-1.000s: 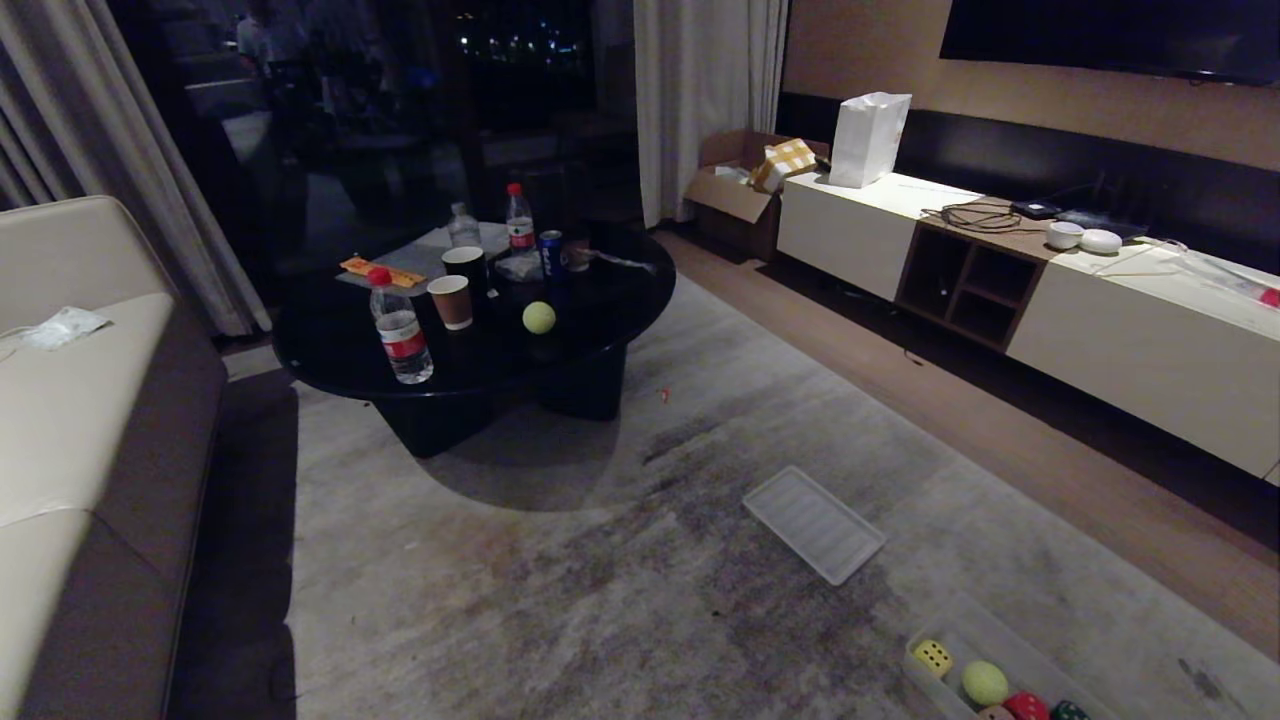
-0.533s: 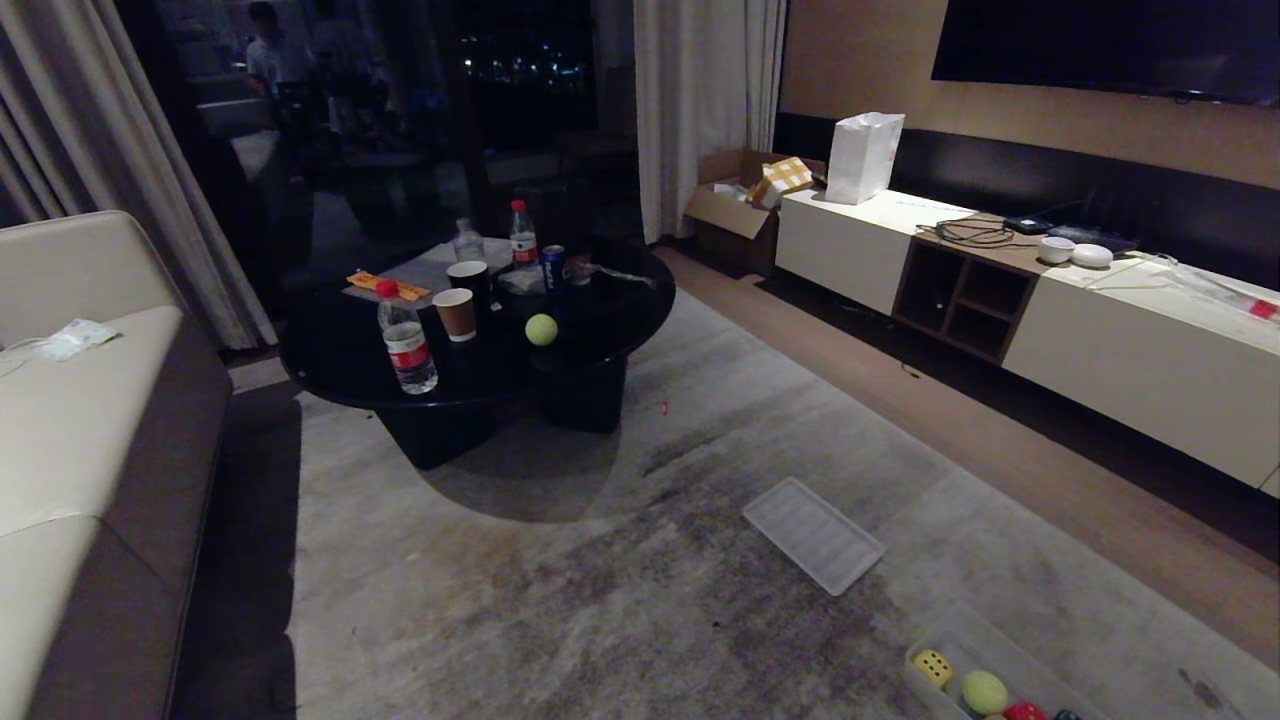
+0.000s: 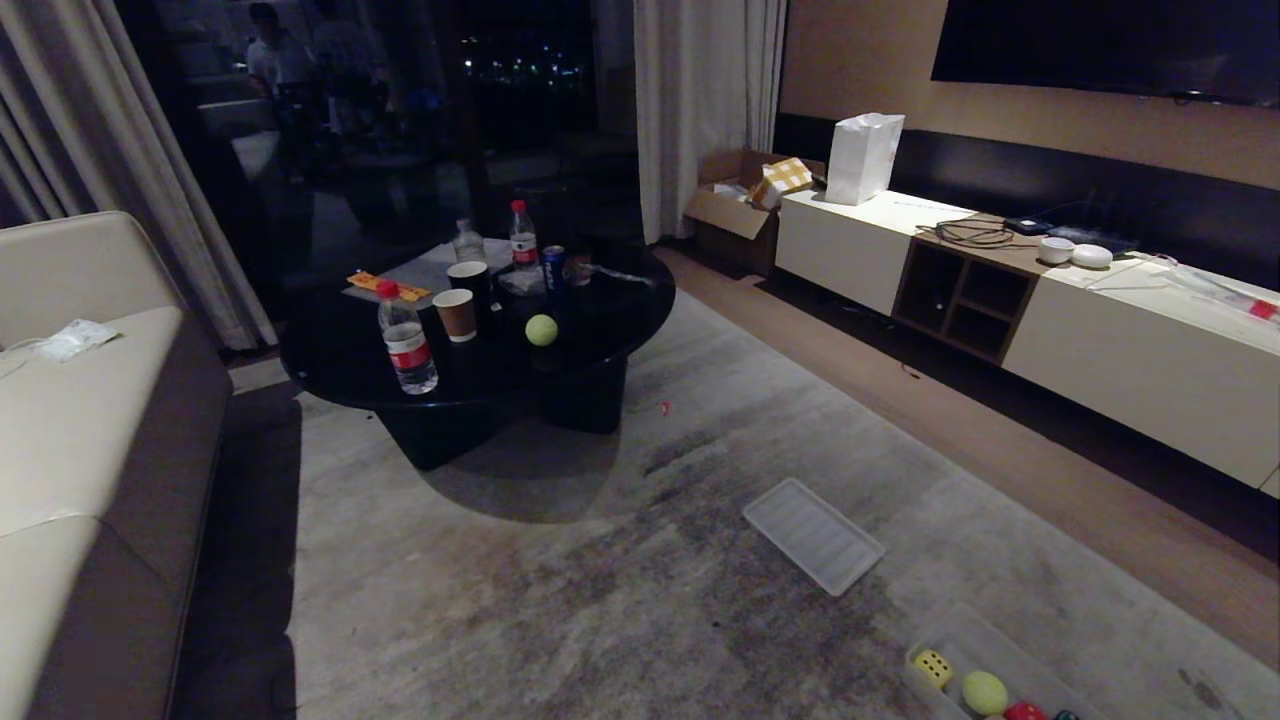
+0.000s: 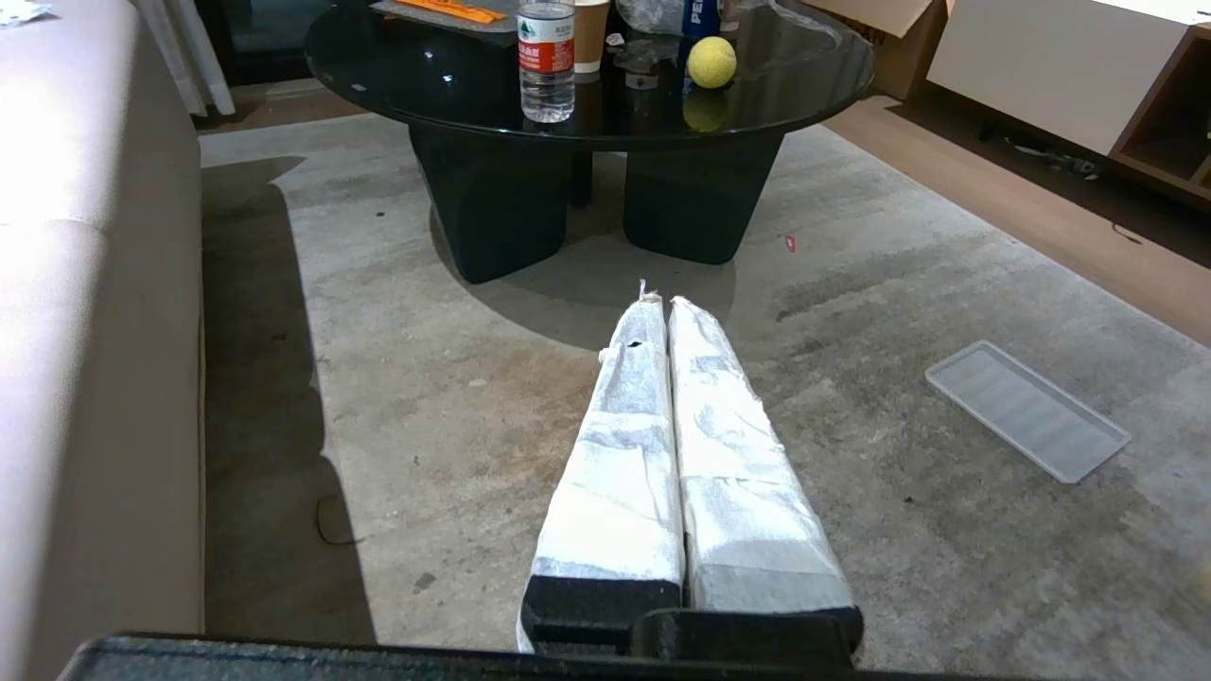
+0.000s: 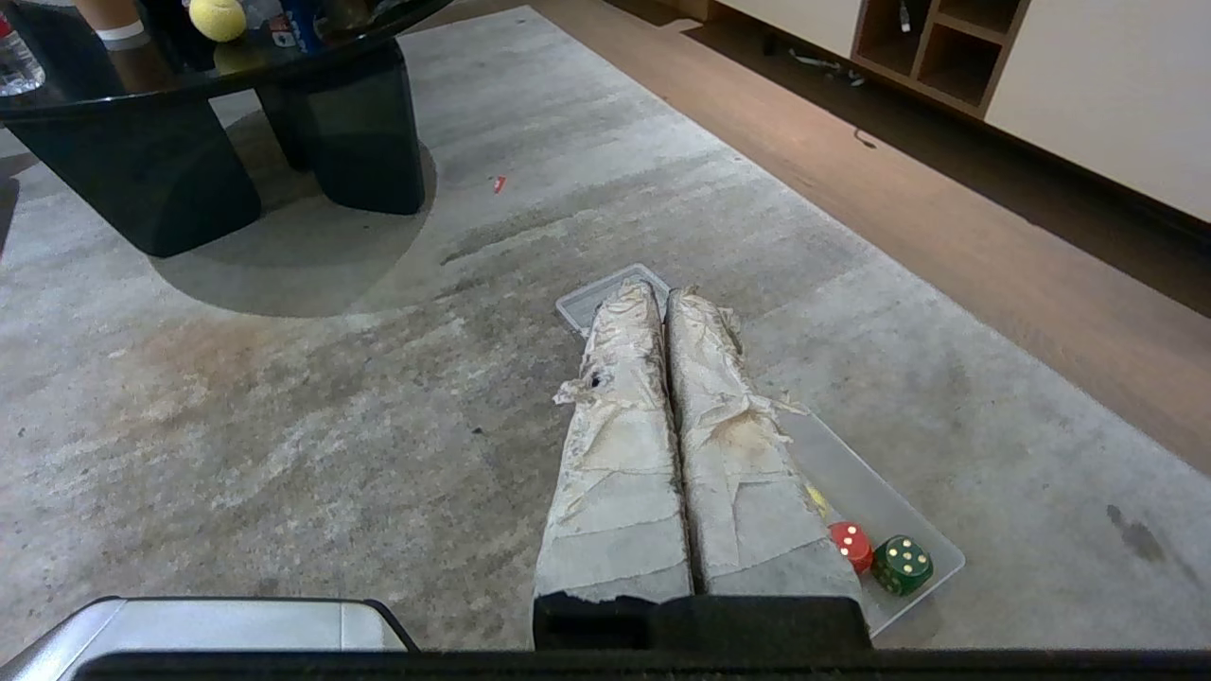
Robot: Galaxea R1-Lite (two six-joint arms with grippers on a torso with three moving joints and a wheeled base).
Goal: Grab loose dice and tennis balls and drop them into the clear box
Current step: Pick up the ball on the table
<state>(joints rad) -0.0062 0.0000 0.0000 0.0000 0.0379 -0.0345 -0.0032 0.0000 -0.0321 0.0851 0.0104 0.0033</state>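
Clear box [image 3: 925, 640] long axis runs roughly parallel to cabinet [image 3: 1140, 340]

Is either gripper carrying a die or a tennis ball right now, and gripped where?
Nothing is held. The left gripper and right gripper are both shut on nothing, hanging above the grey carpet.

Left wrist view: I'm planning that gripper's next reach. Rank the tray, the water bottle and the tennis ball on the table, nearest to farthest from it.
1. Tray: on the carpet, off to one side of the shut left gripper.
2. Water bottle and tennis ball: both on the black table ahead, too close to call.
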